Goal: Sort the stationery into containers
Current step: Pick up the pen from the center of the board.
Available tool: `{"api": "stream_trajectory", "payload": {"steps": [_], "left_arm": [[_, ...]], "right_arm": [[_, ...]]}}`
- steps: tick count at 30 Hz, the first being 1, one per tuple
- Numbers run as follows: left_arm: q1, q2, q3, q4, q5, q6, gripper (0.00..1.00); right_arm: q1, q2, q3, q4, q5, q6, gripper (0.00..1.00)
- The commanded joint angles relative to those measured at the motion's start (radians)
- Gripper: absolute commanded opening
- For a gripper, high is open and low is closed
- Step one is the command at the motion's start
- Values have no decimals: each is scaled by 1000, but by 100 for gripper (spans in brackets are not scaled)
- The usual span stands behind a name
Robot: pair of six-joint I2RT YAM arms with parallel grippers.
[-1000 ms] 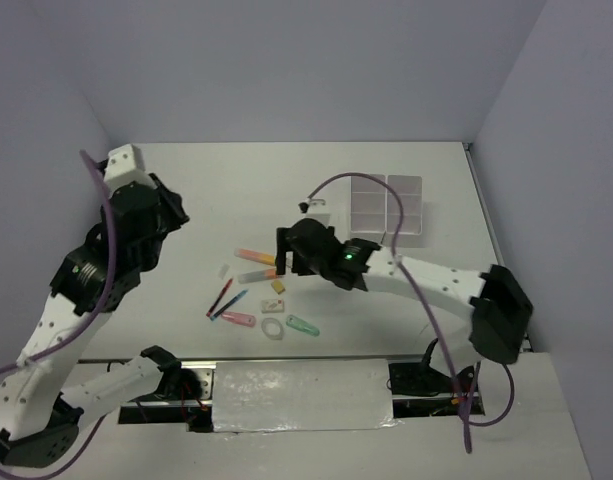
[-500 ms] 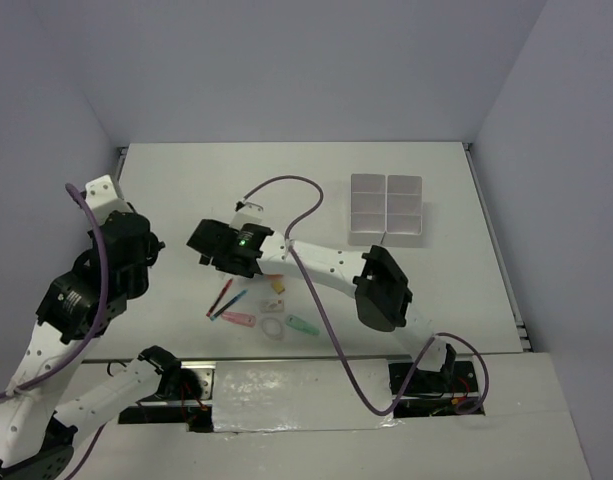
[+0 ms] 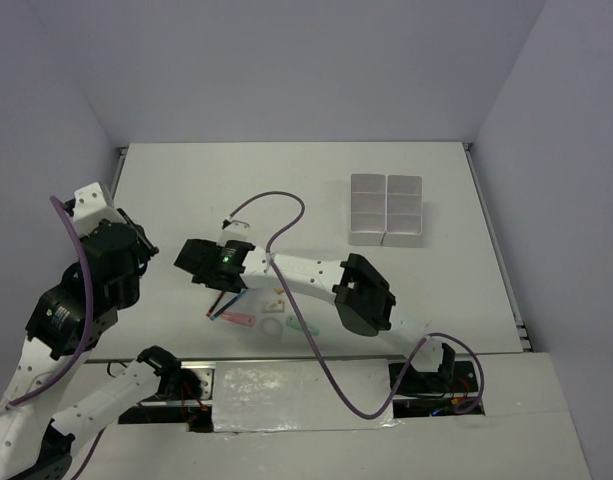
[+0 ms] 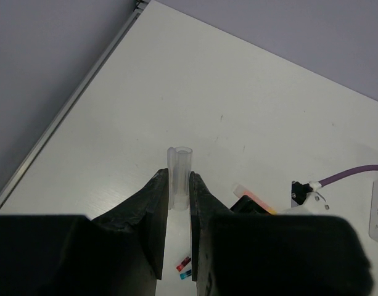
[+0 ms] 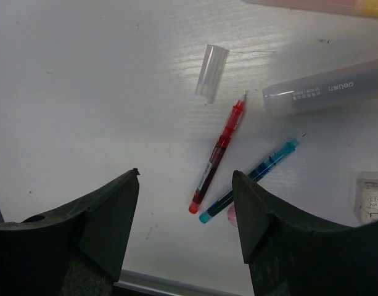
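Swung leftward since a second ago, right end effector (image 5: 184,185), jaws apart and holding nothing, red pen (image 5: 218,154) and blue pen (image 5: 253,179) directly beneath; left end effector (image 4: 178,185) pinching clear tube (image 4: 180,165).

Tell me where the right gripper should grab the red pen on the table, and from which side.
I'd take the red pen at mid-barrel, straight down from above, with the right gripper turned so it closes across the barrel. It lies flat and thin, so only its long sides offer a grip. Avoid the end opposite its tip, where the blue pen lies close beside it.
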Motion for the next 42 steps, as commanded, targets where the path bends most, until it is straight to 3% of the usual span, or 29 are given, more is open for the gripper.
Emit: {"api": "stream_trajectory", "payload": {"steps": [1,18,30,35,42], "left_arm": [[5,-16,-13,49,9,29,0],[5,-30,-50,70,19,43,0],[5,-38,-59,77,15,47,0],[7,-44,-58,78,1,50,0],[7,-55,-62,75,-16,49,0]], "right_arm": [[5,21,28,-3,12,21,69],[17,136,92,-49,5,70,63],[17,178,115,-27,-19,40,51],[16,175,98,-32,-34,43,41],[17,158,42,-43,-47,50,39]]}}
